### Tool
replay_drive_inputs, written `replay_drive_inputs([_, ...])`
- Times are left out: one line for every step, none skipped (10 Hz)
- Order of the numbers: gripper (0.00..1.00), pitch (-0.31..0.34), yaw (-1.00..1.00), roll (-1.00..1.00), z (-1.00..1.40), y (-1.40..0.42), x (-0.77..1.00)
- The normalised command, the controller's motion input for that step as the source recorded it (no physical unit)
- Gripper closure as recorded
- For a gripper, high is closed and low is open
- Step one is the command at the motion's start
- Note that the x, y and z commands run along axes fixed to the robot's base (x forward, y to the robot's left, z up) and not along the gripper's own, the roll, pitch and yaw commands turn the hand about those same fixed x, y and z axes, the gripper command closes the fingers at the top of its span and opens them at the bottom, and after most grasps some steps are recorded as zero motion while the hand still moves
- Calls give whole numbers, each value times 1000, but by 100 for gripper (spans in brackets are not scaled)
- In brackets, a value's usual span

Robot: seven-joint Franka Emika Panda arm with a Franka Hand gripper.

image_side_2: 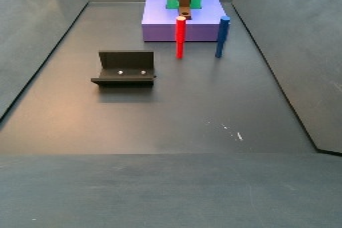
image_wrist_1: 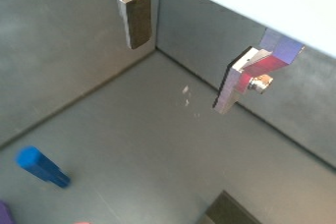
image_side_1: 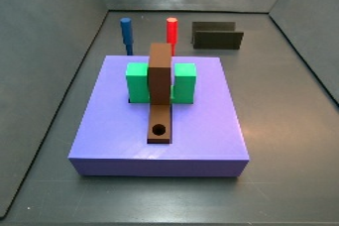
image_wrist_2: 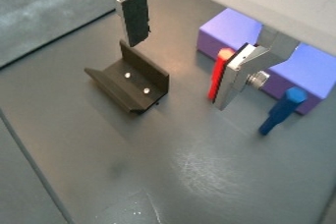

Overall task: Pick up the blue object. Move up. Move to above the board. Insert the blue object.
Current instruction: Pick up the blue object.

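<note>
The blue object is a thin dark blue peg standing upright on the floor beside the red peg, behind the lavender slab. It also shows in a side view and in both wrist views. The board is a brown plank through a green block, with its round hole near the front end. My gripper hangs high over the floor, open, with nothing between its fingers. The blue peg stands well off to one side of it. The gripper shows in only one side view, at the top edge.
The lavender slab carries the board and the green block. The dark fixture stands on the floor near the gripper. The red peg stands below, close by one finger. Grey walls surround the floor.
</note>
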Motion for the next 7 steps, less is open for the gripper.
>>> replay_drive_inputs([0, 0, 0, -4, 0, 0, 0])
replay_drive_inputs([0, 0, 0, 0, 0, -60, 0])
replay_drive_inputs([0, -50, 23, 41, 0, -434, -117])
replay_drive_inputs([0, -97, 29, 121, 0, -737, -200])
replay_drive_inputs([0, -91, 77, 134, 0, -791, -186])
replay_drive_inputs([0, -101, 109, 189, -17, -831, -291])
replay_drive_inputs([0, -136, 160, 224, -40, -843, -417])
